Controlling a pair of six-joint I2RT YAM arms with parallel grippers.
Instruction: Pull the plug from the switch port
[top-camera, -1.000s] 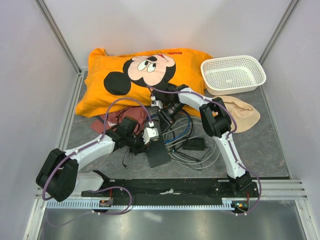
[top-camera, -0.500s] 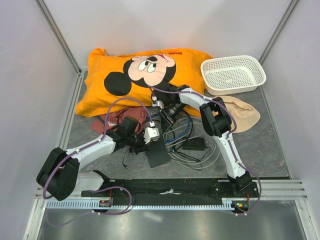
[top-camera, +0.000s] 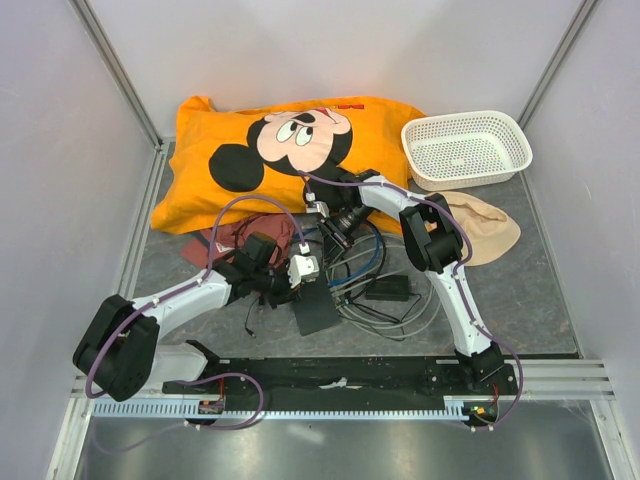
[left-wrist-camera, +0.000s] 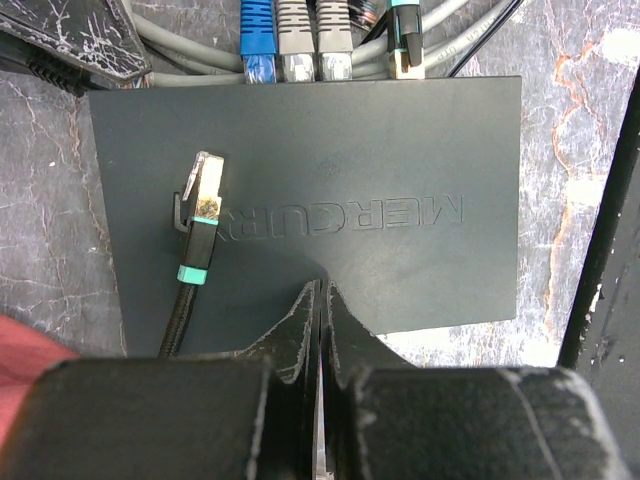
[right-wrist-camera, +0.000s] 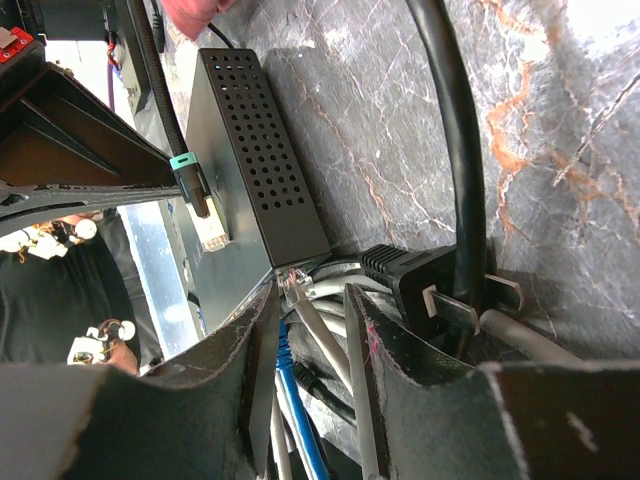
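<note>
Top view: shows the switch (top-camera: 320, 314) lying flat, a tangle of cables (top-camera: 372, 270) at its right and an orange pillow (top-camera: 290, 150) well beyond it. Places the left gripper (top-camera: 300, 270) over the switch's left edge and the right gripper (top-camera: 322, 222) just beyond the switch, tipped down toward the cable side. Reads as a split of labour: 1 arm to steady, 1 to pull.

Left wrist view: finds the left fingers (left-wrist-camera: 300, 320) pressed fully together with nothing between them, tips at the switch's near edge. Probably there to pin the light box against the pull, though contact cannot be confirmed. Counts 4 seated plugs along the switch's far edge: a blue plug (left-wrist-camera: 257, 45), a grey plug (left-wrist-camera: 293, 50), a second grey plug (left-wrist-camera: 333, 50) and a teal-banded plug (left-wrist-camera: 404, 55). Hides each switch port behind that edge. Also shows 1 loose plug (left-wrist-camera: 205, 195) lying on the switch's top, out of any port.

Right wrist view: catches the right fingers (right-wrist-camera: 360, 330) parted a little, straddling a grey lead (right-wrist-camera: 322, 350) right at the switch's port edge. Shows no pinch, so apparently grips nothing. Suggests lining up along the lead for a straight pull away from the switch. Cannot tell which grey plug is meant. Picks out a black power plug (right-wrist-camera: 420, 290) just beside the fingers, near enough to snag.
</note>
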